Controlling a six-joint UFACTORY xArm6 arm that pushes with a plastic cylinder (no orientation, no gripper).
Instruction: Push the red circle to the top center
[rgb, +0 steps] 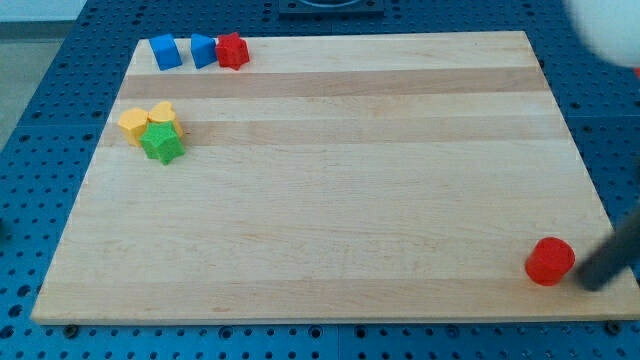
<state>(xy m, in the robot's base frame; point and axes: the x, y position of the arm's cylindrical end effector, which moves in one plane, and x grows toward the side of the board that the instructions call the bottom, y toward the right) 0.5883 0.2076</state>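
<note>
Down at the lower right of the frame, my tip (588, 283) sits on the wooden board (330, 230) just to the right of the red circle (551, 261), very close to it; whether they touch I cannot tell. The rod slants in from the right edge and is blurred. It has no jaws to part or close, so it grips nothing and can only shove. Being on the circle's right side, it looks set, I judge, to drive the block leftward first, away from the board's edge; to send it up toward the top centre it would need to come round more to the circle's underside.

The circle lies near the lower right corner, well apart from everything else, so the push is barely begun.

Farther back, at the left, two yellow blocks (146, 121) and a green star (162, 143) huddle together, touching. At the upper left corner two blue blocks (184, 50) stand side by side, with a red block (232, 50) touching the right one. None of these lies between the circle and the top centre.
</note>
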